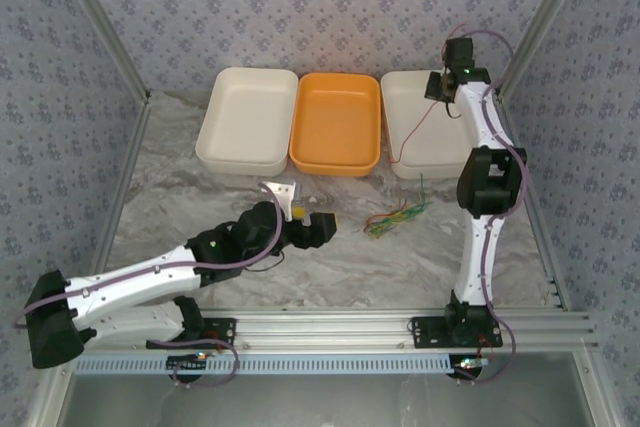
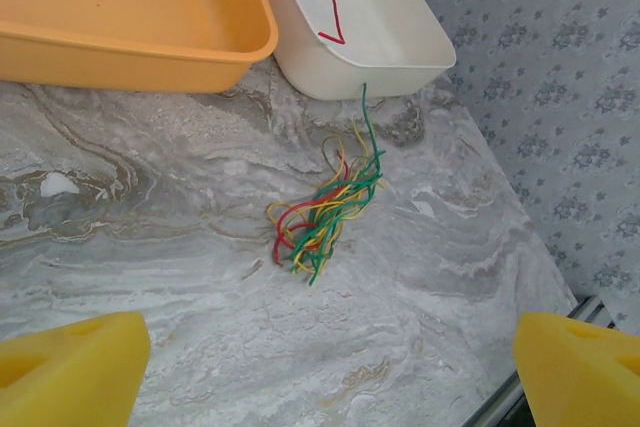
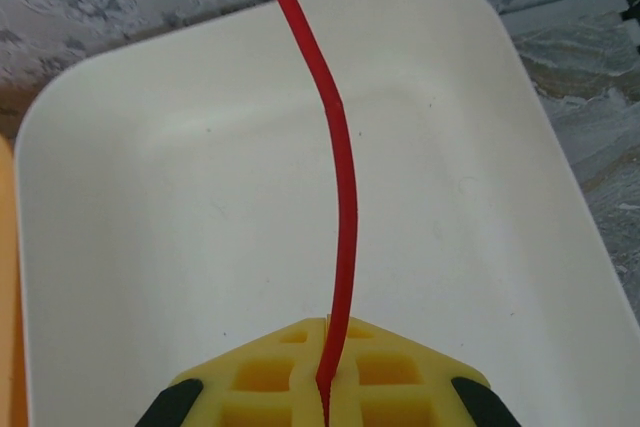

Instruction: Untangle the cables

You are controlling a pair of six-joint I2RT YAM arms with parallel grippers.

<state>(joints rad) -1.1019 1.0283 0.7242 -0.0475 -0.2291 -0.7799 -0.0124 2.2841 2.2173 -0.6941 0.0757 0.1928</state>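
Right fingers (image 3: pixel 265 379) pinch red cable (image 3: pixel 345 197) over white tray (image 3: pixel 150 197); left fingers (image 2: pixel 70 367) gape; released high, it may spill out.

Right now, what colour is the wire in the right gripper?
Red. The wire shows best in the right wrist view, pinched in the right gripper.

My right pads (image 3: pixel 260 377): matt yellow, moulded waffle grid; red cable (image 3: pixel 345 197) between them, smooth plastic sheath, slight sheen. Beneath them, white tray (image 3: pixel 150 197): smooth satin plastic. Ahead of my left pads (image 2: pixel 70 367), marbled tabletop (image 2: pixel 150 277) matt, orange tray (image 2: pixel 130 57) faintly glossy plastic.
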